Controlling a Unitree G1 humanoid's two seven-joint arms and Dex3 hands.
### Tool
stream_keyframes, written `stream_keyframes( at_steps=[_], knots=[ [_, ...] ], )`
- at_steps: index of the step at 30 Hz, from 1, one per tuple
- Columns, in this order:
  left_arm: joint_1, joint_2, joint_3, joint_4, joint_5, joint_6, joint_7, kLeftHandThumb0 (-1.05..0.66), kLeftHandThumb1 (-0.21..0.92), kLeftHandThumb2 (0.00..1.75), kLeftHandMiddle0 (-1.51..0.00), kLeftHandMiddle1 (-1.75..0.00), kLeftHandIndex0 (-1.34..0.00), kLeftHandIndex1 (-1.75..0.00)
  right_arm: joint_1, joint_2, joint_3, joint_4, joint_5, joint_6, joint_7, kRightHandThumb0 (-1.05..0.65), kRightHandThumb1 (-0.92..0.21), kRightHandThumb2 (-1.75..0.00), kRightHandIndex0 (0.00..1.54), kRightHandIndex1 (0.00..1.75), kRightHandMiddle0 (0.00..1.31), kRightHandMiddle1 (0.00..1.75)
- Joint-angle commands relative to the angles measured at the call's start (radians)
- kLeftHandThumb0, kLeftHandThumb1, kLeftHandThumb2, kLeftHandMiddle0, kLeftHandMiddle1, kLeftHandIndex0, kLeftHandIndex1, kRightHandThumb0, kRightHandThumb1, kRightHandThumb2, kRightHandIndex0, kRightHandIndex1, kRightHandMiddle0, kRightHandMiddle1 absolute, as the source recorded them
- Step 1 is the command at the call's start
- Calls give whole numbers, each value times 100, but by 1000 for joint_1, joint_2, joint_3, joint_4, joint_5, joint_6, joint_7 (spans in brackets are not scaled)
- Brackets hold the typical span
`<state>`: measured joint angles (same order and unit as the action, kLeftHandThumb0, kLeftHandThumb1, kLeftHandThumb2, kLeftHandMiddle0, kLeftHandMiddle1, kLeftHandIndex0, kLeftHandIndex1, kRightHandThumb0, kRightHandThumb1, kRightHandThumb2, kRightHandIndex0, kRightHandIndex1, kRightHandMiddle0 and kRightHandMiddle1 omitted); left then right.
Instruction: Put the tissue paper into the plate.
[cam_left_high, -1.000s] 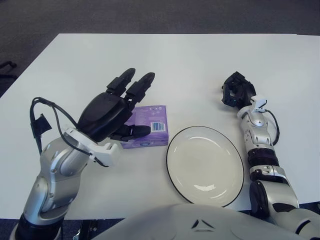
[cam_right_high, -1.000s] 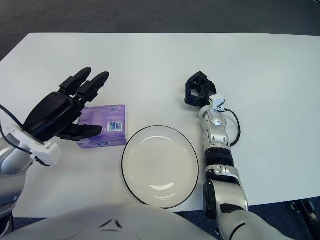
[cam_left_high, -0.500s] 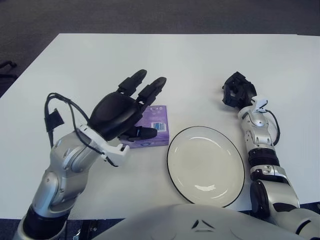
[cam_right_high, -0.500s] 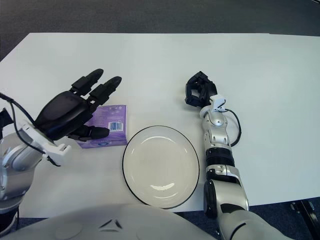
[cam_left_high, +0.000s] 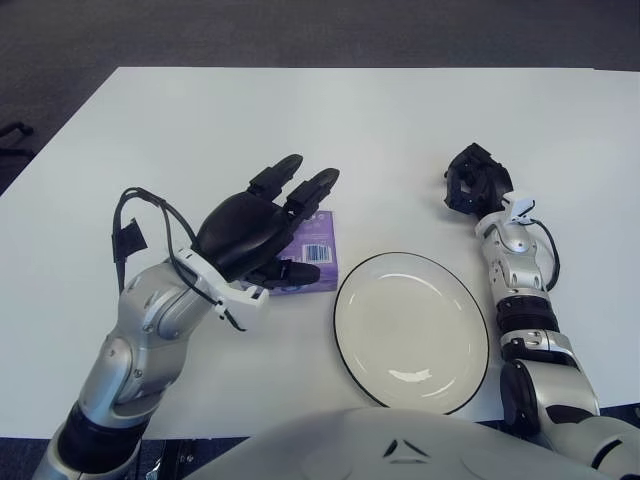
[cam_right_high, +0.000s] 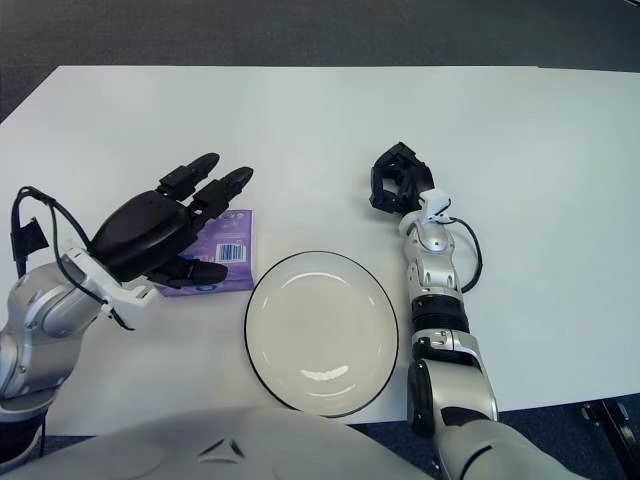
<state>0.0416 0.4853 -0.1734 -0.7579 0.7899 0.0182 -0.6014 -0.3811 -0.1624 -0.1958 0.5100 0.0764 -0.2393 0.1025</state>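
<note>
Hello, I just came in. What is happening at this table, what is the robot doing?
The robot's left hand hovers with fingers spread over a purple tissue packet that lies flat on the white table. It has not grasped it yet. Just to the packet's right sits an empty white plate with a dark rim, where the tissue should go. The right hand rests on the table beyond the plate, idle, with fingers curled.

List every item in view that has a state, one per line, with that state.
Purple rectangular tissue pack: flat on the table, left of the plate, not in it, partly covered by the left hand.
Round white plate with dark rim: upright, empty.
Left hand: over the tissue pack, fingers spread, no grasp visible.
Right hand: on the table beyond the plate, curled, holding nothing.
White table: bearing all.
</note>
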Motion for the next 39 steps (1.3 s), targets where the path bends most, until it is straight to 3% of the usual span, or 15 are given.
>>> stream_keyframes(
  at_steps=[1,17,32,39],
  knots=[
    [-10,-2,-17,23,-17,20,-37,-105,92,63,0,0,0,-5,126,35,4,85,7,22,-7,-43,-47,-113,128,175,49,175],
    [-38,-8,-54,65,-35,158,-169,-105,92,76,-3,-1,0,-8,135,33,8,67,7,31,-7,-43,-47,-112,128,175,49,175],
    [-42,-11,-83,98,-42,257,-213,-105,92,79,-1,0,0,-6,139,33,6,56,10,40,-6,-43,-48,-111,126,175,49,175],
    [-37,-12,-105,140,-10,276,-188,-105,92,78,-3,-1,0,-13,142,32,7,49,7,38,-9,-43,-49,-111,126,175,48,175]
  ],
)
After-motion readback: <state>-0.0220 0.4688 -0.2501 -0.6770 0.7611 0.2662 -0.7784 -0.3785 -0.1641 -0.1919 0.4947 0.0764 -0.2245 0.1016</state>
